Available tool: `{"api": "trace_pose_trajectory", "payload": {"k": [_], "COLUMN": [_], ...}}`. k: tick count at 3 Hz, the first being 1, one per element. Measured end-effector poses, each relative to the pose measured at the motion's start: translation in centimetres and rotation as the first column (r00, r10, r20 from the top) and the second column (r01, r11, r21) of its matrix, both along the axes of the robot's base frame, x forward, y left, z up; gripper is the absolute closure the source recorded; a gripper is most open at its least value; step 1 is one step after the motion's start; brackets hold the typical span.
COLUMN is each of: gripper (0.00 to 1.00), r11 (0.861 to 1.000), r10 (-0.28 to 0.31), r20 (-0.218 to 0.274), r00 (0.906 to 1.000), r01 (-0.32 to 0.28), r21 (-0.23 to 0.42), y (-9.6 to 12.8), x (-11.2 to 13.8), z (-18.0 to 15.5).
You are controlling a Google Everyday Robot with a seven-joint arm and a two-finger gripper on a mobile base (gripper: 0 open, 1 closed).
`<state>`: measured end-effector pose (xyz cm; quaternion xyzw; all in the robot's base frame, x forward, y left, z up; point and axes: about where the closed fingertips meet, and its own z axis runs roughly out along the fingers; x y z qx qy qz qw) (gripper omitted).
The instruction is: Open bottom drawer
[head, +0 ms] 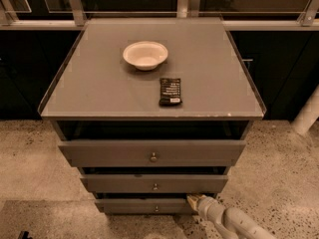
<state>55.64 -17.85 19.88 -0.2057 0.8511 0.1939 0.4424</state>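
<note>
Floor [279, 173]: speckled pale stone, spread in front of and to both sides of the bottom drawer.
Arm [234, 224]: pale and tube-like, coming in from the lower right corner and slanting up-left toward the bottom drawer.
Tool [194, 199]: at the right end of the bottom drawer, its tip against the upper edge of the front there; whether it is wide or narrow cannot be told.
Bottom drawer [129, 206]: lowest of three grey fronts, thinnest and narrowest. Its flat front faces the camera, and its long axis runs level from left to right. A dark gap shows along its top.
Knob [156, 208]: small, round, metal, at the middle of the bottom drawer, well left of the tool.
Middle drawer [119, 183]: directly above the bottom drawer, wider, with its own knob at centre.
Top drawer [109, 153]: two levels above the bottom drawer, widest and tallest front.
Counter [94, 88]: grey flat top with a raised rim, over all three drawers.
Packet [170, 91]: dark wrapper lying flat on the counter, above and slightly right of the bottom drawer's knob; pale print on it, too small to read.
Bowl [145, 54]: off-white, upright, farther back than the packet and slightly left.
Background [279, 68]: dark cabinet fronts beyond, with a pale rail [279, 25] across them.
</note>
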Motion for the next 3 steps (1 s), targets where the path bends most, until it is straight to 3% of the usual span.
{"api": "trace_pose_trajectory", "payload": {"k": [3], "gripper": [1.00], "r11": [1.000], "r10": [-0.014], "r20": [-0.068], "r00": [0.9976], "r01": [0.015], "r21": [0.014], "y": [-0.20], "x": [-0.13], "z": [-0.19]}}
